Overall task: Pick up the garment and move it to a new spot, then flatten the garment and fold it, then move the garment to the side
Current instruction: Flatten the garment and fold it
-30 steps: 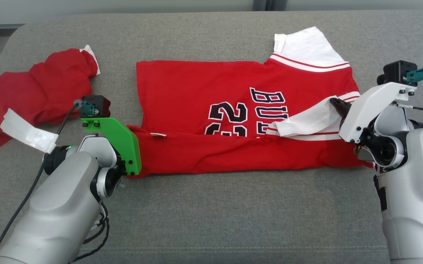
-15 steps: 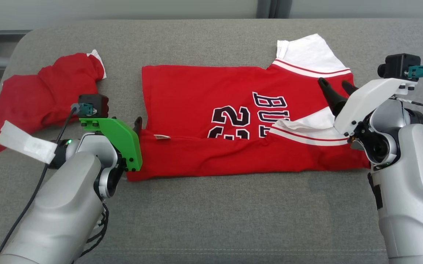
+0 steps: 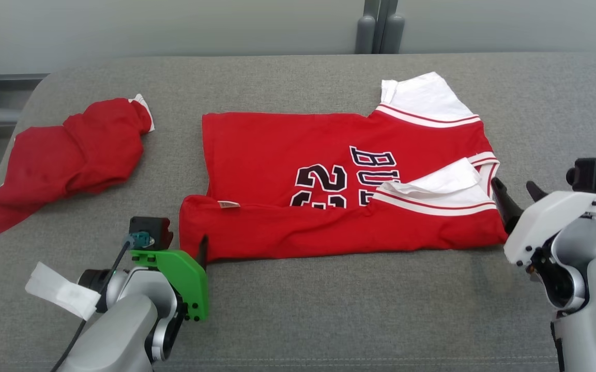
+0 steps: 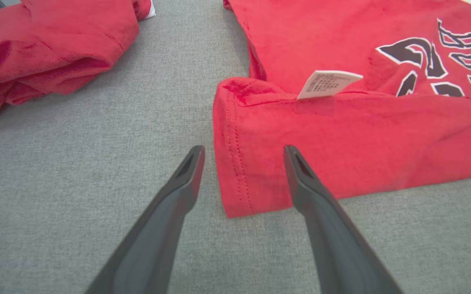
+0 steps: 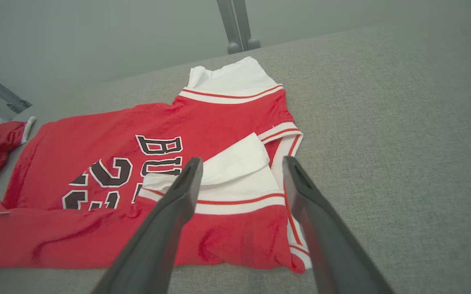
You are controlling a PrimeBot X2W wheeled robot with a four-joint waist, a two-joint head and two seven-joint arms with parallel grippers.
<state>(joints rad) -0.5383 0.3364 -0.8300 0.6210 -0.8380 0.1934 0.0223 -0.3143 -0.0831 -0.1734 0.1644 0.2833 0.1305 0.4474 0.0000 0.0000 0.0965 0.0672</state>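
Garment part-folded, both hands released

Garment [image 3: 329,155]: red jersey with white sleeves, red-striped trim and black lettering outlined in white. It lies flat at the middle of the grey tabletop [image 3: 329,310]. The near long edge is turned up over the front as a red band. A white sleeve [image 3: 442,186] is laid over that band at the robot's right. A white care label [image 4: 327,81] sticks out at the fold line near the hem corner.

Hidden or unclear: the numerals "23" and the letters "BU" are cut off along their lower part by the folded band, so the rest of the word cannot be read. A second red garment [image 3: 70,155] is crumpled at the far left, apart from the jersey.

Orientation: the long axis runs left to right across the head view, hem to the robot's left, shoulders and sleeves to its right.

Left hand [image 4: 243,151]: fingers parted, nothing gripped, set at the near hem corner; contact cannot be told. Right hand [image 3: 512,183]: fingers parted, empty, just beside the near right corner.
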